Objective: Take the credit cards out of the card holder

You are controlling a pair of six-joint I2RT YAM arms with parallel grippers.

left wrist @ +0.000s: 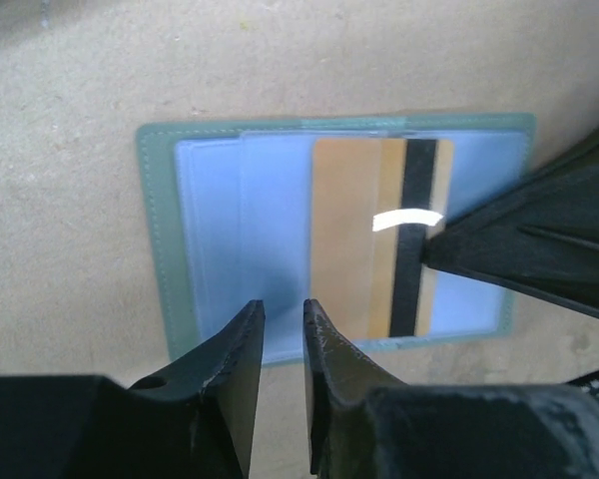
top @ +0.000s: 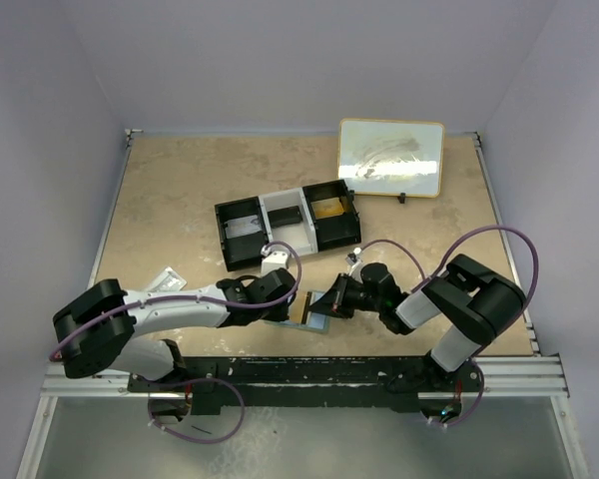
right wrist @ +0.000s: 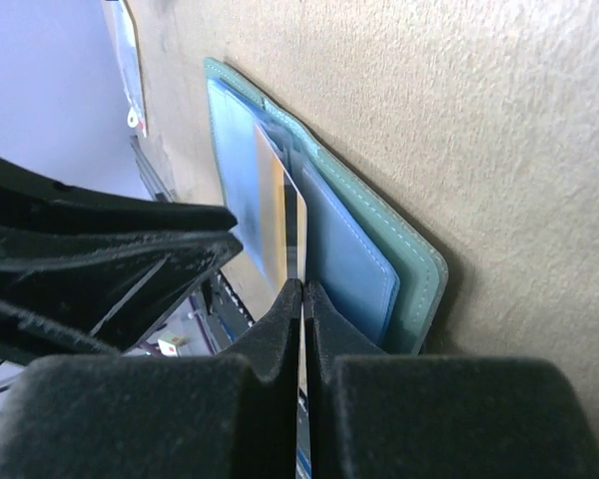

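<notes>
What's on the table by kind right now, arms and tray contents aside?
wallet: 1
card (only one shows): 1
tray: 1
packet: 1
board: 1
Total: 5

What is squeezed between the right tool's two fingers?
A thin orange credit card. The right tool pinches its edge while the card sits partly inside the open card holder. The right wrist view shows it best.
</notes>
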